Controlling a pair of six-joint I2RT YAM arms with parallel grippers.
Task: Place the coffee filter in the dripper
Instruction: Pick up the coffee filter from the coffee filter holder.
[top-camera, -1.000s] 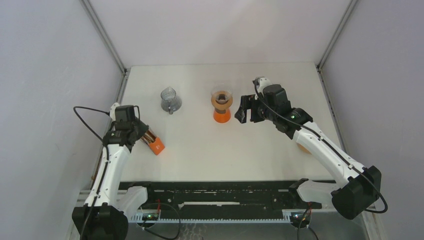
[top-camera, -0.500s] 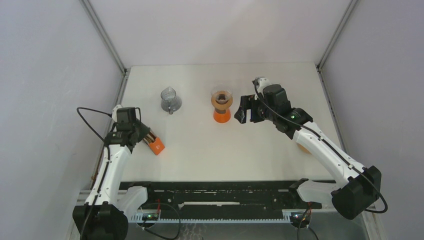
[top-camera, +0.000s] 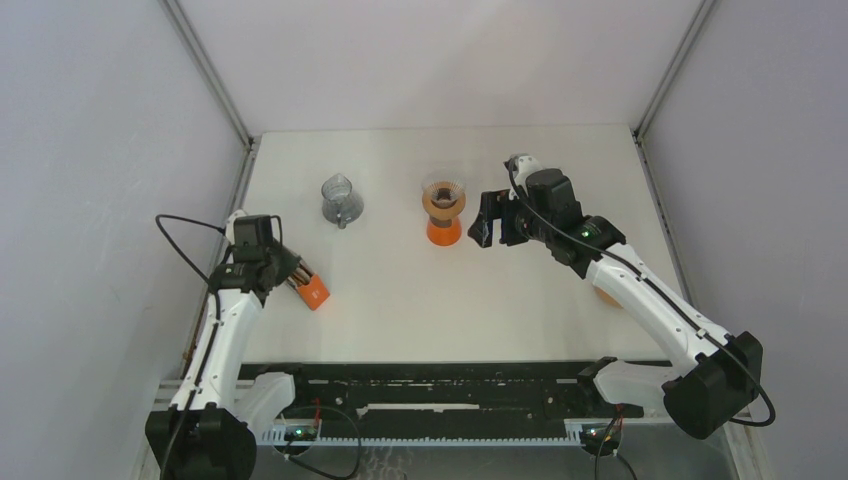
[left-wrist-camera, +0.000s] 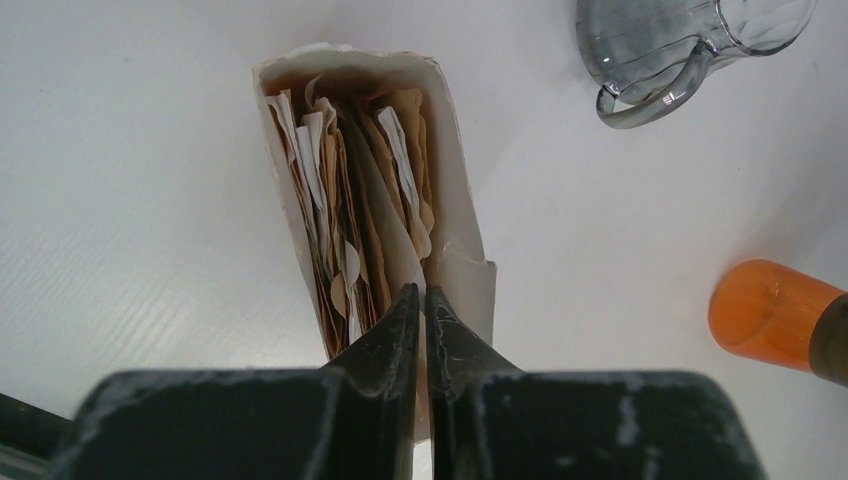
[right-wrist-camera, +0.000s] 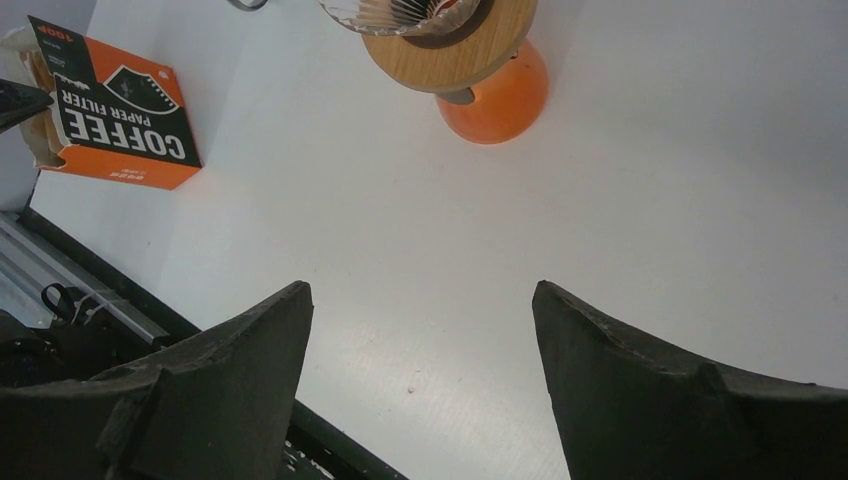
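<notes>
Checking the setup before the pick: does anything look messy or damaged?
Yes. The filter box stands upright with a ragged open end, and the paper filters inside are curled and bunched unevenly rather than neatly stacked. The dripper stands upright.

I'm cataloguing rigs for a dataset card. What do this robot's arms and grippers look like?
The left arm and right arm share white link shells, black joints and black bases, each trailed by a thin black cable. The left gripper and right gripper are matte black with tapering, wedge-shaped fingers.
</notes>
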